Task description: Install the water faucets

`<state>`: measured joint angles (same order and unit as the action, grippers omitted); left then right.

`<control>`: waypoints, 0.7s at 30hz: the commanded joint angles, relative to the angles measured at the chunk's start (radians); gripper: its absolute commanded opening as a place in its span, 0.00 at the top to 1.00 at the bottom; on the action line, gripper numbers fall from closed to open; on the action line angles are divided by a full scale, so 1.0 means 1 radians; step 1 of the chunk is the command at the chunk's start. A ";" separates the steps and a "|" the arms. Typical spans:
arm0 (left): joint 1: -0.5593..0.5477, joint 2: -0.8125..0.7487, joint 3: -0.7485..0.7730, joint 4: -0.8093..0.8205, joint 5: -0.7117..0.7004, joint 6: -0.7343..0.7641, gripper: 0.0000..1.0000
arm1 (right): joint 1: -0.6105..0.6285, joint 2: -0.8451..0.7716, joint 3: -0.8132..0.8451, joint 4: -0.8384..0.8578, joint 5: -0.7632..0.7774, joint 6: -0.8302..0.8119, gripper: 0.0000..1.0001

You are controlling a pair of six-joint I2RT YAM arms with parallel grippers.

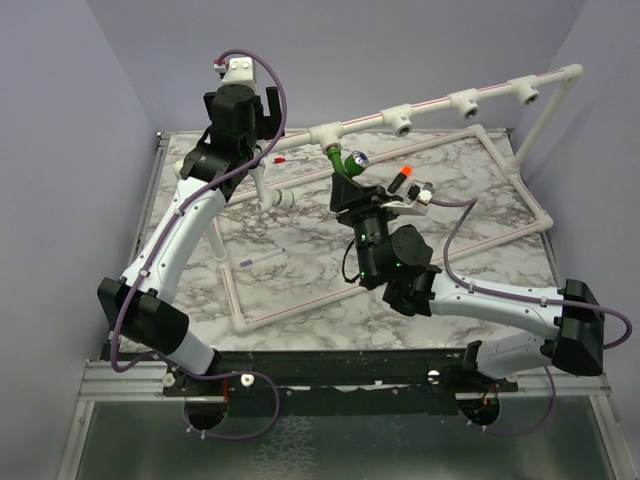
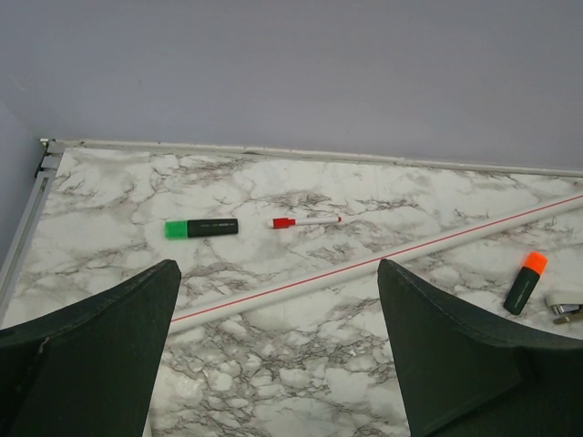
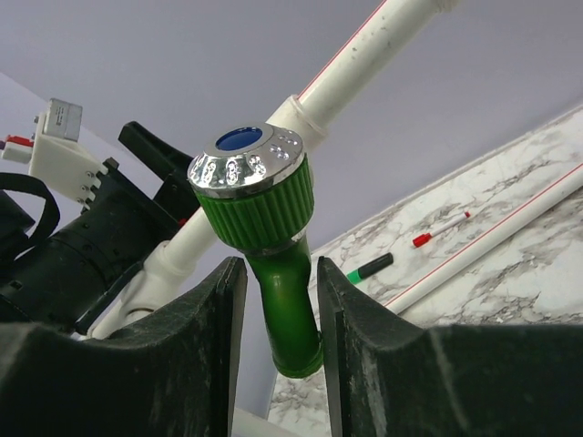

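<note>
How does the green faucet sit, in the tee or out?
In, apparently: from above, the faucet meets the tee socket; the joint itself is hidden.

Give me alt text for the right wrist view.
A green faucet with a silver-ringed, blue-capped knob stands between the two black fingers of the right claw. Behind it a white pipe slants up to the right; a green highlighter and a red marker lie on the marble table beyond.
</note>
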<state>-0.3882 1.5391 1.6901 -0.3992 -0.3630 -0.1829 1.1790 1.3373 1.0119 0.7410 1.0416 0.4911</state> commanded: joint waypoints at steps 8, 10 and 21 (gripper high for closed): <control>-0.006 -0.002 -0.017 -0.086 0.033 0.003 0.10 | 0.001 0.057 0.020 0.145 0.010 -0.176 0.53; -0.006 -0.005 -0.018 -0.086 0.033 0.003 0.10 | -0.003 0.067 0.028 0.142 0.006 -0.178 0.53; -0.006 -0.008 -0.020 -0.085 0.030 0.006 0.10 | -0.030 0.080 0.025 0.178 -0.030 -0.216 0.53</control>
<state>-0.3882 1.5391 1.6901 -0.3996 -0.3599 -0.1829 1.1599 1.4075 1.0130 0.8680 1.0336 0.3088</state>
